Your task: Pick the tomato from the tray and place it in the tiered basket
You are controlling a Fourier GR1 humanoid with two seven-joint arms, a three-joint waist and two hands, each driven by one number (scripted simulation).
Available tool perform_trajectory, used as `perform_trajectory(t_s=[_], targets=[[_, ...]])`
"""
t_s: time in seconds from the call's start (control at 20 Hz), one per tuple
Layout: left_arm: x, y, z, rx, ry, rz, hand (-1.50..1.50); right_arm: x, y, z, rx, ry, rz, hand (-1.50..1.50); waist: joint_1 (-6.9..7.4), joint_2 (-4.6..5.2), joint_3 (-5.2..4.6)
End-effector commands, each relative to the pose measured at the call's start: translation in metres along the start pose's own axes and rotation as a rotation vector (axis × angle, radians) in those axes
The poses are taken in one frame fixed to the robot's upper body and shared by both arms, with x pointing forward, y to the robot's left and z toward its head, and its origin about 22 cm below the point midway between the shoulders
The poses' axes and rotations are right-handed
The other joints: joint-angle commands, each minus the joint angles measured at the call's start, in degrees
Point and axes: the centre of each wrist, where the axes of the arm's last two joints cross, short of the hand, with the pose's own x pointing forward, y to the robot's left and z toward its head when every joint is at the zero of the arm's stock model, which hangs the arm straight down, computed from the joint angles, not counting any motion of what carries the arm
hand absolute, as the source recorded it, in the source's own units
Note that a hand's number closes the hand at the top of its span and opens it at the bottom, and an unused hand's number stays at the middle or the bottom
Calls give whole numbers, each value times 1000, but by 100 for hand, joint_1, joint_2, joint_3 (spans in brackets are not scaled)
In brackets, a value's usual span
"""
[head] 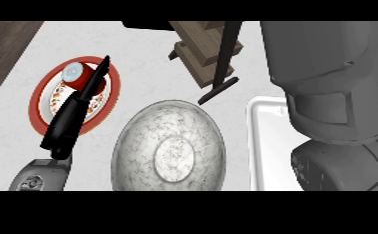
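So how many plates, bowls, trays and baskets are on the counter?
Plates: 1, the red-rimmed plate
Bowls: 1, the marbled grey bowl
Trays: 1, the white tray
Baskets: 1, the wooden tiered basket
Total: 4

Bright, even light; soft shadow under the bowl [168, 148].

A pale speckled counter [148, 43] meets a dark wood strip [15, 43] at its left edge.
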Motion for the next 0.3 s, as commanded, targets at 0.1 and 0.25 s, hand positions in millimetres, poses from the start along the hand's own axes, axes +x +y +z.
perform_trajectory(t_s=[0.1, 0.25], targets=[[-17, 0, 6, 33, 50, 9, 0, 15, -26, -12, -313, 10, -113, -150, -249, -80, -4], [-15, 8, 8, 51, 64, 3, 0, 20, -58, -26, -419, 72, -119, -150, -393, -154, 6]])
